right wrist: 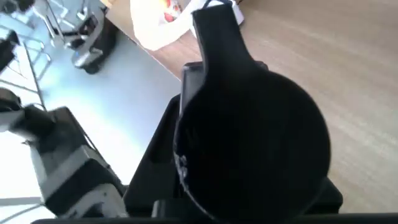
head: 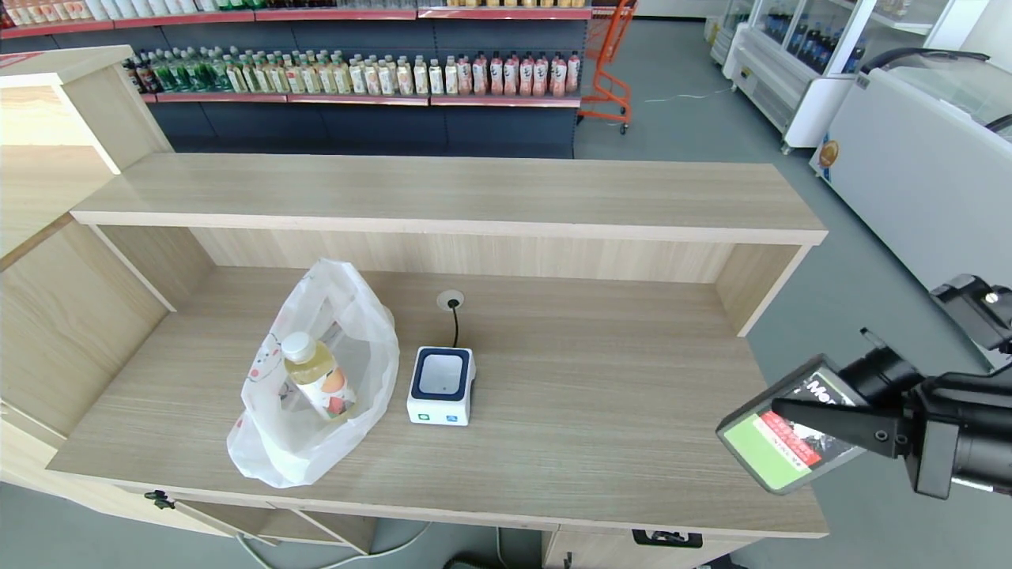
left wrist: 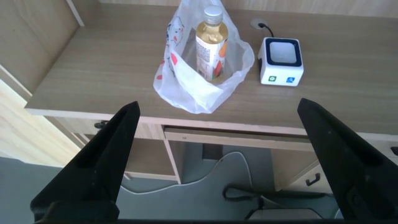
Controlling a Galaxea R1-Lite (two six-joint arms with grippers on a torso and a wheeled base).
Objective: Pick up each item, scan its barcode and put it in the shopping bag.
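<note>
A white plastic shopping bag point(head: 277, 450) stands on the left part of the wooden counter point(head: 601, 395), with a capped bottle of yellow drink point(head: 320, 379) upright inside it. Just right of the bag sits the white barcode scanner point(head: 441, 385), its window facing up. My right gripper point(head: 798, 431) hovers over the counter's front right corner, shut on a dark container with a green and red label point(head: 771, 450); the container point(right wrist: 255, 143) looks dark and round in the right wrist view. My left gripper point(left wrist: 217, 115) is open, in front of and above the counter edge, facing the bag point(left wrist: 186, 87), bottle point(left wrist: 211, 46) and scanner point(left wrist: 282, 60).
A raised ledge point(head: 443, 197) runs along the counter's back and a side wall point(head: 47, 332) closes its left end. A black cable point(head: 455, 324) leads from the scanner to a hole in the counter. Bare wood lies between scanner and right edge. Shelves and freezers point(head: 909, 142) stand beyond.
</note>
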